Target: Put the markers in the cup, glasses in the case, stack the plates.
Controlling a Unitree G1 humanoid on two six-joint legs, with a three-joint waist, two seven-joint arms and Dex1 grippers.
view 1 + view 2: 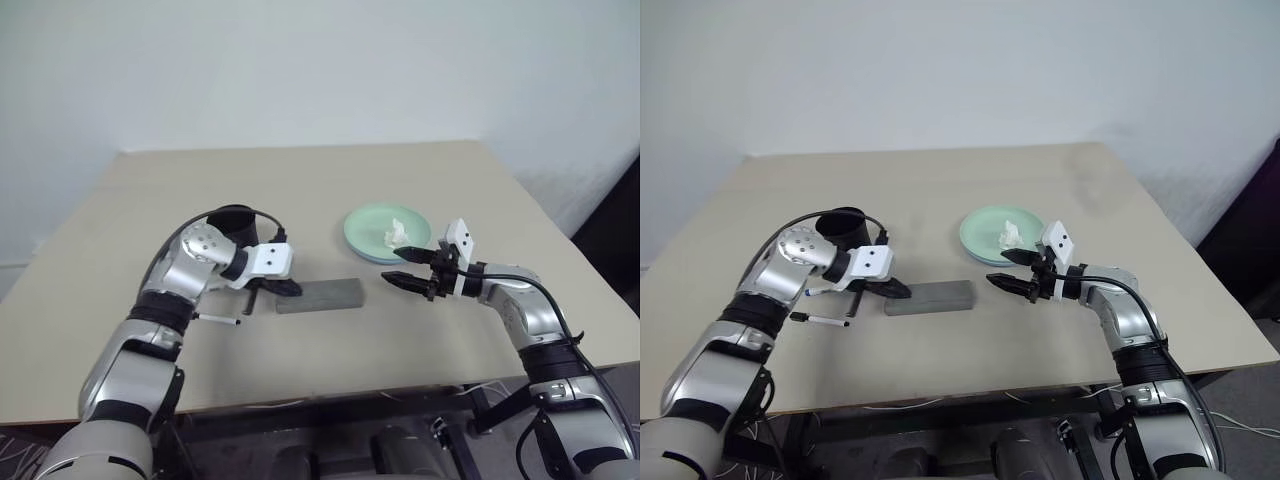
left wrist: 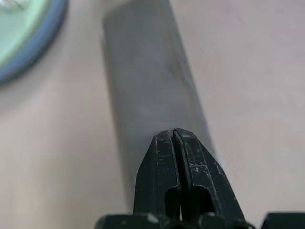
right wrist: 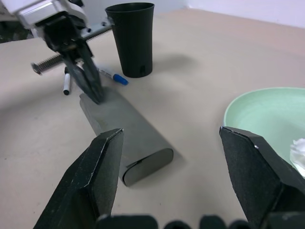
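Observation:
The grey case (image 1: 320,295) lies shut on the table in front of me. My left gripper (image 1: 290,288) is shut and empty, its tips (image 3: 94,95) over the case's left end. Behind it stands the black cup (image 3: 131,38). Two markers lie on the table beside the cup: a blue-capped one (image 3: 112,77) and a black-tipped one (image 1: 820,320). The mint green plate (image 1: 370,225) sits on the light blue plate (image 2: 45,36). My right gripper (image 1: 405,268) hovers open between the case and the plates. The glasses are out of view.
A small white lumpy object (image 1: 397,235) rests on the green plate. The beige table (image 1: 400,350) has open surface at the front and back, and its right edge runs close behind my right arm.

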